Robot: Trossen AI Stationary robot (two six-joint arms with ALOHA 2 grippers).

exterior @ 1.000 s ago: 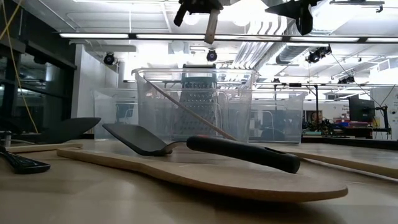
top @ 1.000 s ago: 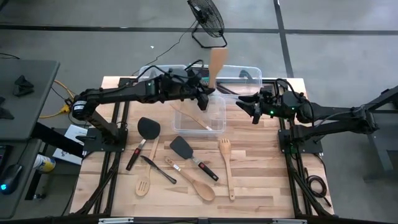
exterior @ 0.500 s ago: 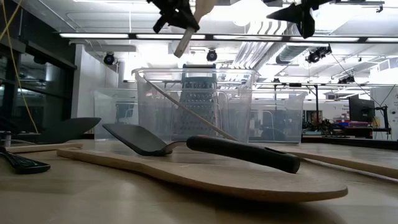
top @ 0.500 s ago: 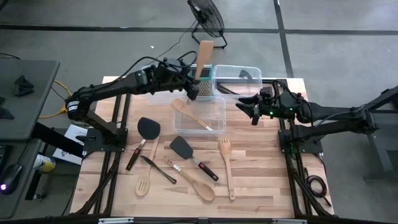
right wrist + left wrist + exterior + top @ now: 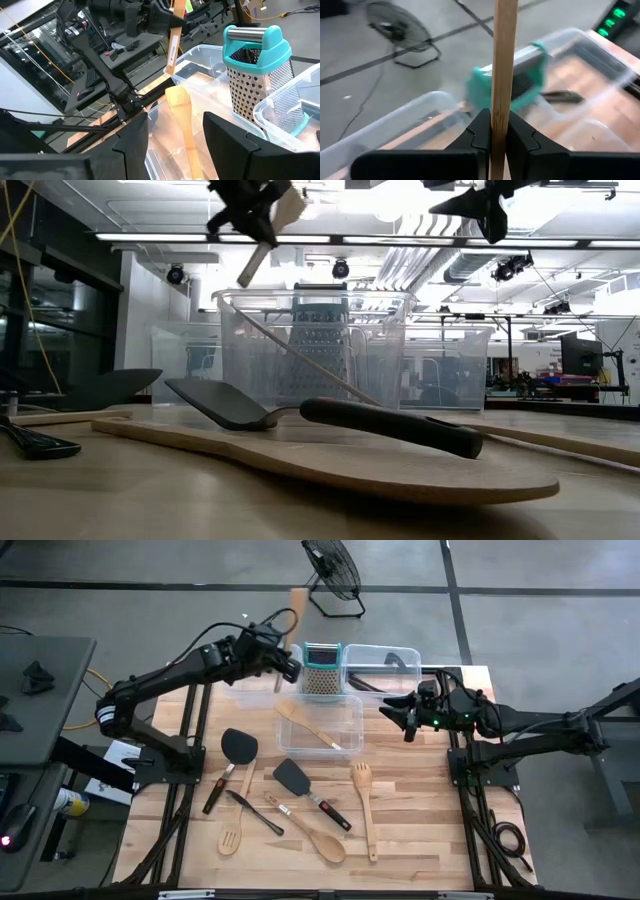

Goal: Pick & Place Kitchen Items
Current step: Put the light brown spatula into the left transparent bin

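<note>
My left gripper (image 5: 286, 658) is high over the table's far left and shut on a light wooden spatula (image 5: 296, 610), above a clear bin (image 5: 245, 690). My right gripper (image 5: 405, 718) hovers open at the right of the near clear bin (image 5: 345, 710), with nothing between its fingers. Another wooden spatula (image 5: 305, 725) lies slanted inside that near bin. On the wooden table lie a black turner (image 5: 238, 745), a second black turner (image 5: 293, 777), a wooden fork (image 5: 362, 785), a wooden spoon (image 5: 322, 840) and a slotted wooden spoon (image 5: 230, 838). My left gripper pinches the spatula's handle (image 5: 503, 100) between its two fingers, which lie across it. The fingers come from the table's left, slanting a little down. The spatula is lifted clear of everything and tilted, its blade end up and its free handle end (image 5: 246, 278) down.
A teal-topped metal grater (image 5: 322, 670) stands upright between the far bins, with another clear bin (image 5: 385, 665) to its right. A black-handled tool (image 5: 255, 812) and a red and black handle (image 5: 215, 790) lie near the table's left. A floor fan (image 5: 335, 570) stands beyond the table.
My left gripper has carried the spatula from above the near bin toward the table's far left, past the grater. It has tipped upward on the way, and the spatula has gone from nearly upright to slanted. My right gripper has kept still.
</note>
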